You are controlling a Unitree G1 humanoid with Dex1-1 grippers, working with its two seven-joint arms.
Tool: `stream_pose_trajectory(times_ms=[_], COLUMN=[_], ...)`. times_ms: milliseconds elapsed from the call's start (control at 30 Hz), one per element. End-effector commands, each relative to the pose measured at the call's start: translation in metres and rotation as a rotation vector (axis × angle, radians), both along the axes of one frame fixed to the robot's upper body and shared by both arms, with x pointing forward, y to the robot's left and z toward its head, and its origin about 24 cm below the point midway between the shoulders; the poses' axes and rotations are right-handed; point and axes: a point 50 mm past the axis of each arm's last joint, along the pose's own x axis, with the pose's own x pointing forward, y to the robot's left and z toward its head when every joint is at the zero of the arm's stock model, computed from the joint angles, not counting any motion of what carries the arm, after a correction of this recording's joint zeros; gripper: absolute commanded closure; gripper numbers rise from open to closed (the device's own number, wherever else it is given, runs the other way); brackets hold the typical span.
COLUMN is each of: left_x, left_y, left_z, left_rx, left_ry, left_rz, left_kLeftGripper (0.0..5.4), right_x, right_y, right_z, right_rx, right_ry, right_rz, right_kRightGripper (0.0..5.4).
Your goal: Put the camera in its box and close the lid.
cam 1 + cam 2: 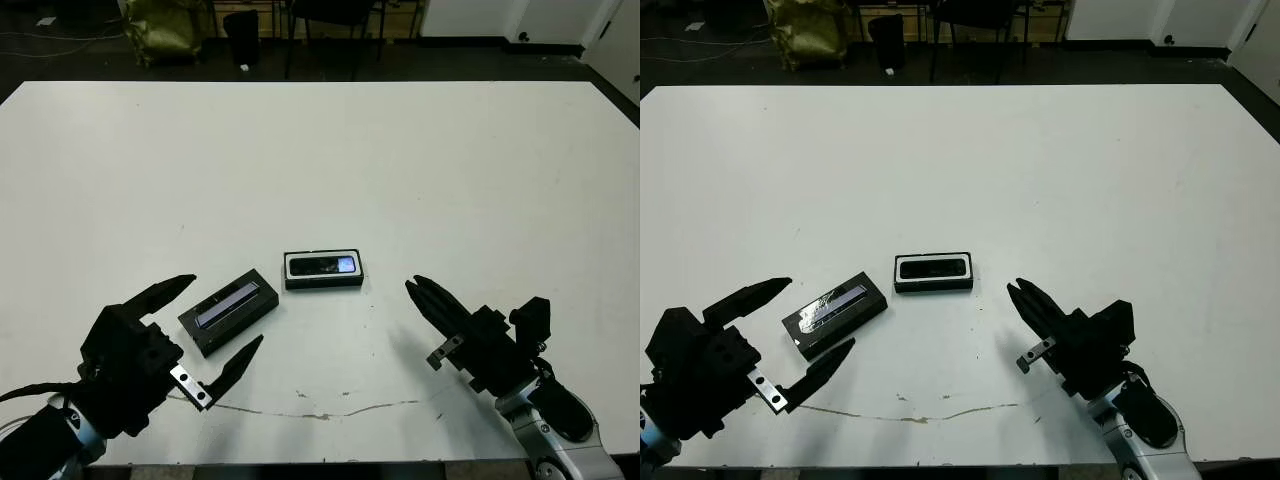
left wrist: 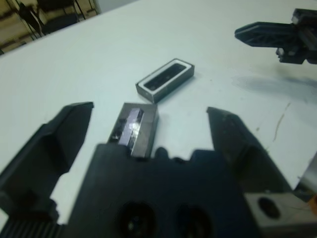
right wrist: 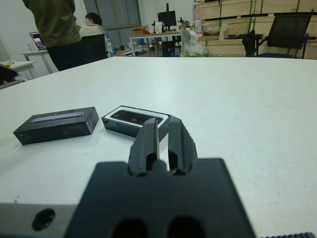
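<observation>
People [image 3: 52, 29] beyond the table [image 3: 257, 99] show only in right wrist view.

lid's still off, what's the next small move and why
Probably ease the left gripper forward and down to close on the lid. The camera already lies in the box, the lid rests on the table beside it, and the open fingers are still above and short of the lid. The right gripper is shut.

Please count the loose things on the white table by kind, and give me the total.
Camera: 1, lying in the box
Box: 1
Lid: 1, off the box
Total: 3
</observation>
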Motion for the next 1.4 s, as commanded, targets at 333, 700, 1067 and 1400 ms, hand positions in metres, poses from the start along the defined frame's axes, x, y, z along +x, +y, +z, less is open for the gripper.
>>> stream_pose_trajectory(times_ms=[333,700,1067,1400], left_x=[0.013,0.023,0.029,0.031], left_y=[0.016,0.02,0.021,0.02], left_z=[-0.016,-0.026,-0.033,-0.039], left_rx=[-0.064,-0.029,0.049,0.14], left_ry=[0.167,0.18,0.16,0.158], left_rz=[0.048,0.077,0.065,0.031], left_kLeftGripper=[0.01,0.01,0.01,0.01], right_x=[-0.002,-0.003,-0.002,-0.003], right_y=[0.001,0.002,0.001,0.001], right_z=[-0.002,-0.003,-0.005,-0.005], right_rx=[-0.014,-0.023,-0.006,-0.012], right_ry=[0.025,0.024,0.026,0.02], right_rz=[-0.013,-0.012,0.0,0.0], right_kRightGripper=[5.4,5.4,5.4,5.4])
